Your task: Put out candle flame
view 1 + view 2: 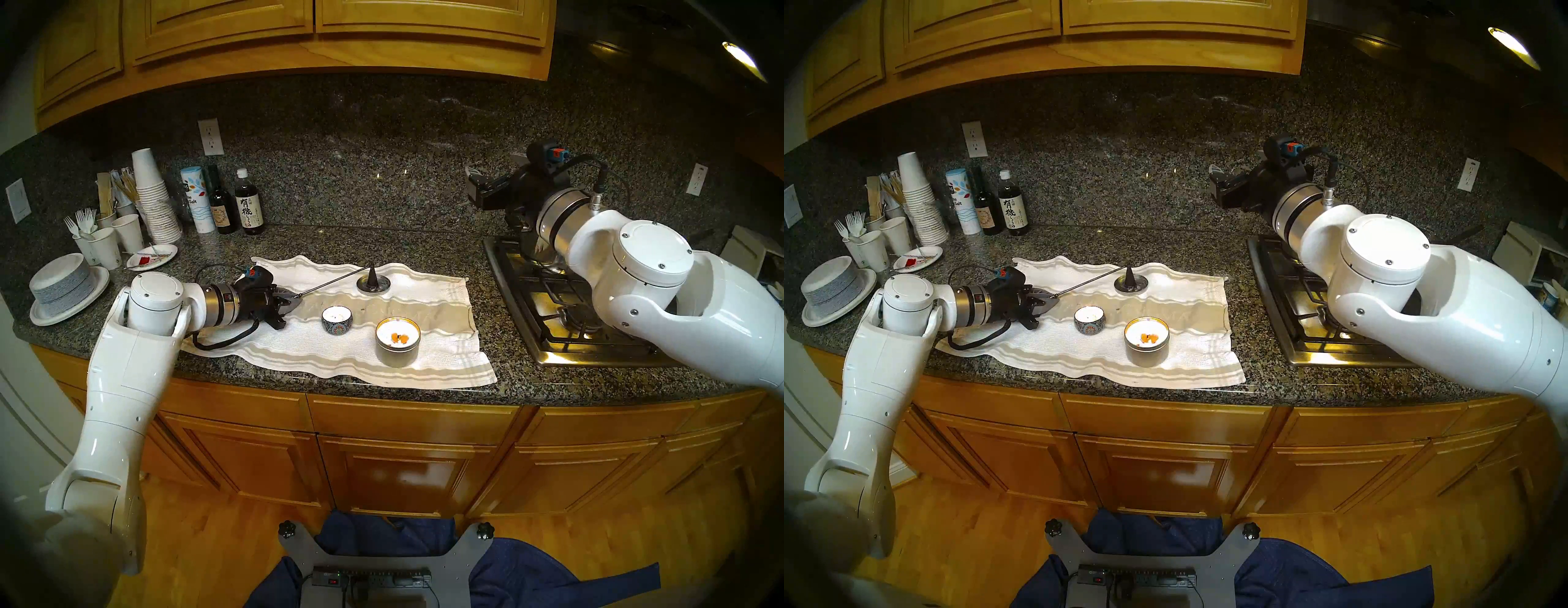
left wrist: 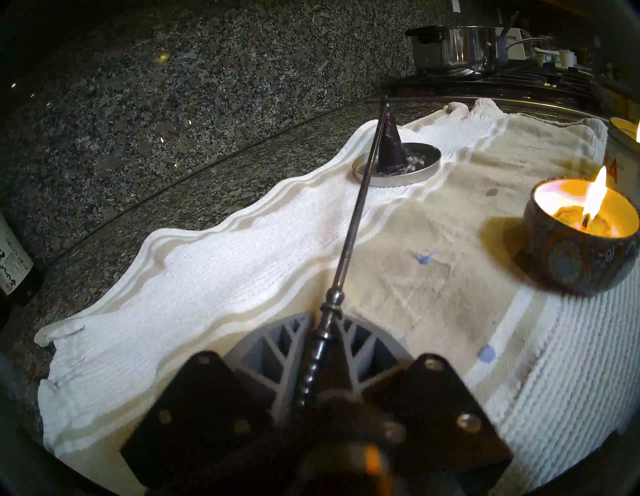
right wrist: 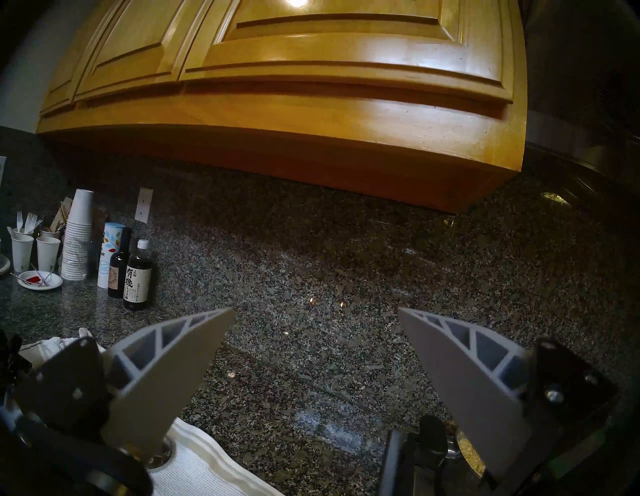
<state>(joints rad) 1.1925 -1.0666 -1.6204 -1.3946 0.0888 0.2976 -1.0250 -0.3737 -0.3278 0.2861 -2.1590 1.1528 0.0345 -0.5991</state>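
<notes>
Two lit candles stand on a white towel (image 1: 445, 297): a small patterned tin candle (image 1: 336, 319) (image 2: 581, 239) and a larger plain tin candle (image 1: 397, 342). A metal candle snuffer (image 1: 335, 282) (image 2: 353, 221) has its dark cone (image 1: 372, 271) (image 2: 389, 145) resting on a round tin lid (image 1: 384, 283). My left gripper (image 1: 290, 303) (image 2: 318, 343) is shut on the snuffer's handle, left of the small candle. My right gripper (image 1: 477, 170) (image 3: 313, 315) is open and empty, raised above the stove's back left.
A gas stove (image 1: 551, 305) lies right of the towel. Bottles (image 1: 248, 204), a salt tub (image 1: 196, 199), stacked paper cups (image 1: 152, 195), plates (image 1: 63, 288) and forks (image 1: 78, 220) crowd the counter's left. A steel pot (image 2: 453, 48) sits on the stove. Cabinets (image 1: 297, 29) hang overhead.
</notes>
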